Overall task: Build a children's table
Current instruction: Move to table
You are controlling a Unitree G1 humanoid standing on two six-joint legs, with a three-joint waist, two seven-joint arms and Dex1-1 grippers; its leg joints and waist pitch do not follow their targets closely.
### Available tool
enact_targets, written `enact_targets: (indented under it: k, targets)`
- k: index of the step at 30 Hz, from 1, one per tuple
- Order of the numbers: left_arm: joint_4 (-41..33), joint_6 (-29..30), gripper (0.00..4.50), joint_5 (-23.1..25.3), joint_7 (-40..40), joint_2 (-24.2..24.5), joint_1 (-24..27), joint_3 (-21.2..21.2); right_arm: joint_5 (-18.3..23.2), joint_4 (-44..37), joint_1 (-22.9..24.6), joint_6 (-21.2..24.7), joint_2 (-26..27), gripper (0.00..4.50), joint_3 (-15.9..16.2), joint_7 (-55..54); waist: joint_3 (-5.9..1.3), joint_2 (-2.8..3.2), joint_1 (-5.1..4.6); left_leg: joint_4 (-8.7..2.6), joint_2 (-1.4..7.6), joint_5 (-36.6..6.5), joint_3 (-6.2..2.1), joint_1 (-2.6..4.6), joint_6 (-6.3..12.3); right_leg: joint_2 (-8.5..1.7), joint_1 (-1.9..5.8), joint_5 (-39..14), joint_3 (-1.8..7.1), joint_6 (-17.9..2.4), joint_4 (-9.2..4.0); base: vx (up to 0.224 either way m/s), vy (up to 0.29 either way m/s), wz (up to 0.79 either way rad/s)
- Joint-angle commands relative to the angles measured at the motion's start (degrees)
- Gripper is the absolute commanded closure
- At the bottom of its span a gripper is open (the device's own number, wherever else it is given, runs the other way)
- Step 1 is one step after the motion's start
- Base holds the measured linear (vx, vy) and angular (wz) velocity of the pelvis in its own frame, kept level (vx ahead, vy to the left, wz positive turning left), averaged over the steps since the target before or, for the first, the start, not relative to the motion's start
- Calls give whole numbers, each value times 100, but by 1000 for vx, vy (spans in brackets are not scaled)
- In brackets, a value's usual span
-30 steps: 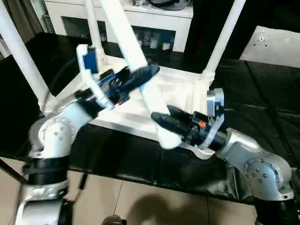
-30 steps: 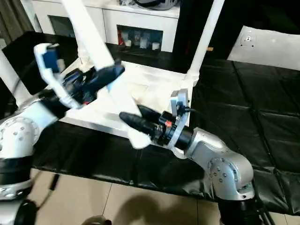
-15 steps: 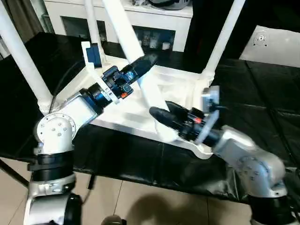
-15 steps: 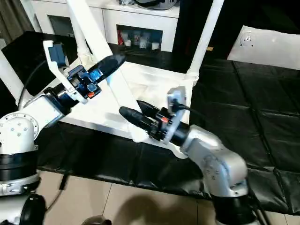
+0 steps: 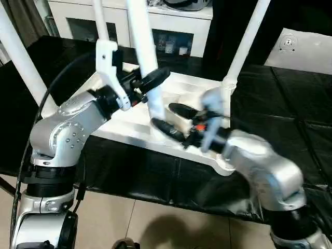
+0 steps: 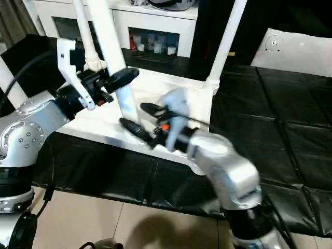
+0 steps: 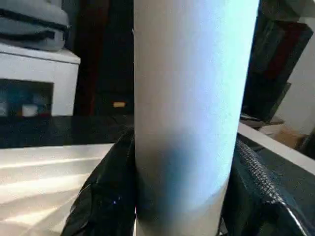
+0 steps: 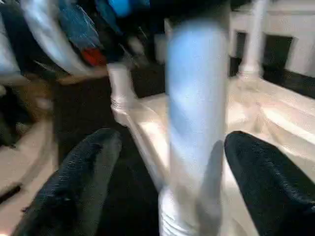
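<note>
Cabinet (image 5: 171, 23) behind table top (image 5: 129, 122) — fitted legs (image 5: 244, 44) around.

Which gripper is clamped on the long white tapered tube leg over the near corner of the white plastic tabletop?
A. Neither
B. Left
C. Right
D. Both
B: the left gripper has its black fingers tight against the leg, while the right gripper stands spread with gaps either side.

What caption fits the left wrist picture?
Left gripper clamped on a white table leg above the tabletop.
</note>
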Motion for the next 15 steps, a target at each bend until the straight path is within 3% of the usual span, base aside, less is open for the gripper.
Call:
enact_targets:
  k: [1,7,15]
  targets:
    - [-212,86,241,75,168,-53,-119,-134,-223,199,-81,14,105,70,74,-273,-386,30,-24,-462,380,-402,-95,71,-327,-576,225,-296,334,-1059,-358,0,0,0]
    - [-445,366,241,44,284,-203,-149,-232,-323,517,-181,36,474,125,34,-682,-412,-2,-24,-448,369,-178,-87,46,-265,-559,241,189,331,-1073,-312,0,0,0]
    - [-453,457,241,195,267,-142,-154,-349,-462,695,-287,-63,553,189,17,-700,-410,19,-22,-446,363,-156,-88,44,-281,-540,240,278,328,-975,-300,0,0,0]
